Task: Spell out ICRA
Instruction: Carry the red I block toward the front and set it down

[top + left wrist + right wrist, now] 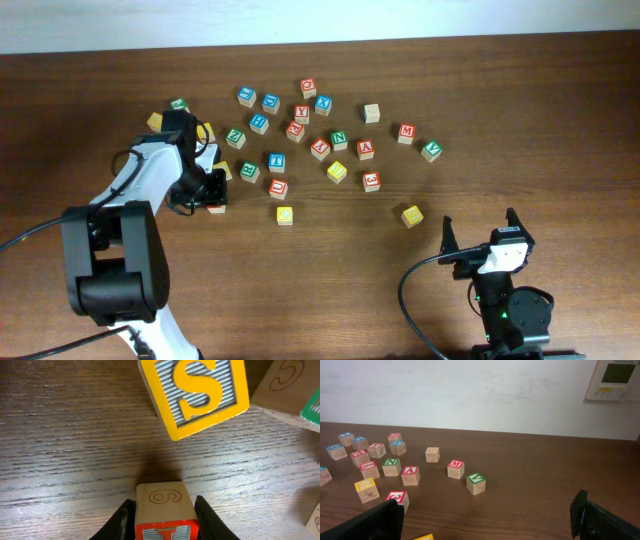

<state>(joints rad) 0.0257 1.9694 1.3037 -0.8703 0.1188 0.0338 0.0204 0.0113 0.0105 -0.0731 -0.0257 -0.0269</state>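
Left gripper [164, 506] pinching red I cube [161, 496], lower centre of wrist frame, left-centre of overhead. Cube square between fingers, no long axis; red I face at bottom edge. Yellow S cube [200, 390] close ahead, skewed, not touching. One held, roughly two dozen scattered upper centre, red A cube [365, 149] among them. Right gripper [480, 232] spread wide, lower right.

L arm [150, 175]: white shells w/ black joints, big boxy black base, thin black cable [30, 237] looping off it. L pincer [215, 198] all black; fingers [121, 520] matte, rounded edges. R arm [508, 300]: round black base w/ tiny green LED [503, 316], white block on top, black lead [408, 290] curving alongside. R pincer [479, 222]: black, flat angular fingers [375, 522].
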